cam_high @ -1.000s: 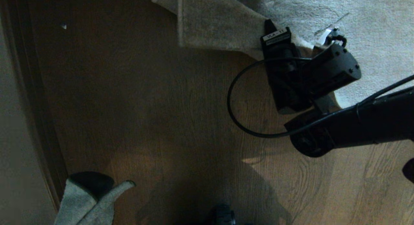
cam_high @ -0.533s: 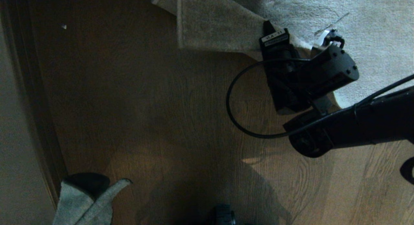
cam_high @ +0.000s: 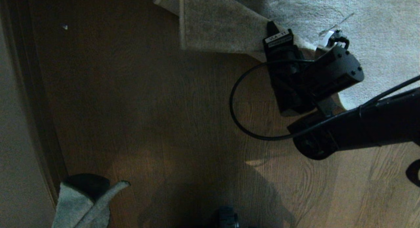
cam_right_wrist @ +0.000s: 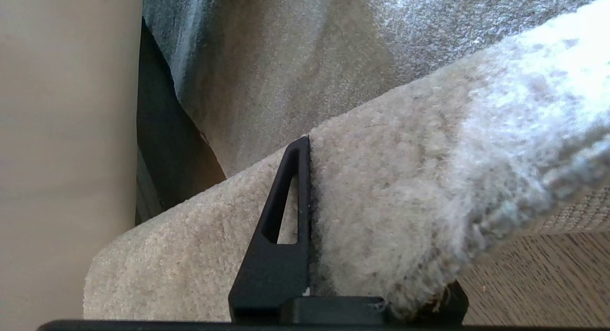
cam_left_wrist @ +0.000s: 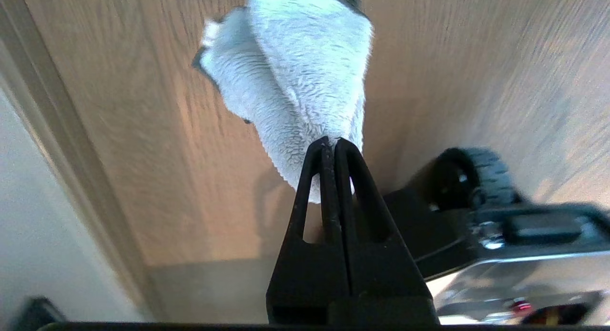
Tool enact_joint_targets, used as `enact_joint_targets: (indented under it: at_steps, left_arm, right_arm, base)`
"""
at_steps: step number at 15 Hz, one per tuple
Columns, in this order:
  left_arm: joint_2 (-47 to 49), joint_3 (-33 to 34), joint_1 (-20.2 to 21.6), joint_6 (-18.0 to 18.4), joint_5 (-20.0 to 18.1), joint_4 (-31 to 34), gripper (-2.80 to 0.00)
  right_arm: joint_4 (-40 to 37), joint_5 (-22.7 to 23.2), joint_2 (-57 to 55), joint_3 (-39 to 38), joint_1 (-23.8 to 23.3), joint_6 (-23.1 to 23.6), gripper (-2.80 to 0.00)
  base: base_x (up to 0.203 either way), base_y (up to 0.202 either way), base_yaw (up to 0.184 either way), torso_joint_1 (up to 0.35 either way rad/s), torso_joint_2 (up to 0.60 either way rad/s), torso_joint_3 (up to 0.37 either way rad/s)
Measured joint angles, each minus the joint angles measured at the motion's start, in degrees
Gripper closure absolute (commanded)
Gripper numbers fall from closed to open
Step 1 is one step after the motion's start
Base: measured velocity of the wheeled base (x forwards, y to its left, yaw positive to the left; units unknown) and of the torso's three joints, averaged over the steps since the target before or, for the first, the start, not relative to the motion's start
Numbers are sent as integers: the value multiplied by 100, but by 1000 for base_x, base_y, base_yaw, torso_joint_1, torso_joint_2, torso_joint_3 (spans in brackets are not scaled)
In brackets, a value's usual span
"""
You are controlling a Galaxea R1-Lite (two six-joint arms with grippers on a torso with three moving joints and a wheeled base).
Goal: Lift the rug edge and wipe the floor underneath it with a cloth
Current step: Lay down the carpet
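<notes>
Over by the wall, the right gripper [cam_right_wrist: 310,216] grips the lifted rug edge [cam_right_wrist: 405,188] while the left gripper [cam_left_wrist: 332,147] (clamped on the cloth [cam_left_wrist: 305,78]) hangs near the skirting, so wiping the bared floor [cam_high: 157,106] likely comes next.

Pale plush rug edge [cam_high: 216,31], corner folded up and back off the brown plank floor [cam_high: 157,116], woven backing showing. Small grey-green cloth [cam_high: 82,205] bunched, hanging above the floor, well apart from the rug edge.
</notes>
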State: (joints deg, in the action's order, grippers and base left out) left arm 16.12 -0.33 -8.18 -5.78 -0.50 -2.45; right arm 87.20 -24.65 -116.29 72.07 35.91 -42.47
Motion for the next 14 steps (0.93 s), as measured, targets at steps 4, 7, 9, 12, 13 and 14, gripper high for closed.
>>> enact_joint_targets:
  at_steps: [4,7,9,12,13,14]
  left_arm:
    - [2,22,2,1112,-34,210,0]
    - [2,23,2,1136,-62,215,0]
    - [2,23,0,1137,-61,205,0]
    - [2,23,0,1136,-59,204,0]
    - [2,23,0,1139,-57,204,0]
    - [2,23,0,1137,-57,204,0]
  right_arm:
    - [0,-1,1,0,0,4,0]
    - [-1,-4,7,0,0,0,0]
    - [-1,-1,16,0,0,0,0]
    - [-3,-1,30,0,0,5,0]
    - [-5,-1,44,0,0,9,0]
    - [-5,-1,55,0,0,8,0]
  base:
    - [0,0,0,0,0,0]
    - [0,0,0,0,0,0]
    - [0,0,0,0,0,0]
    - [0,0,0,0,0,0]
    - [0,0,0,0,0,0]
    - [0,0,0,0,0,0]
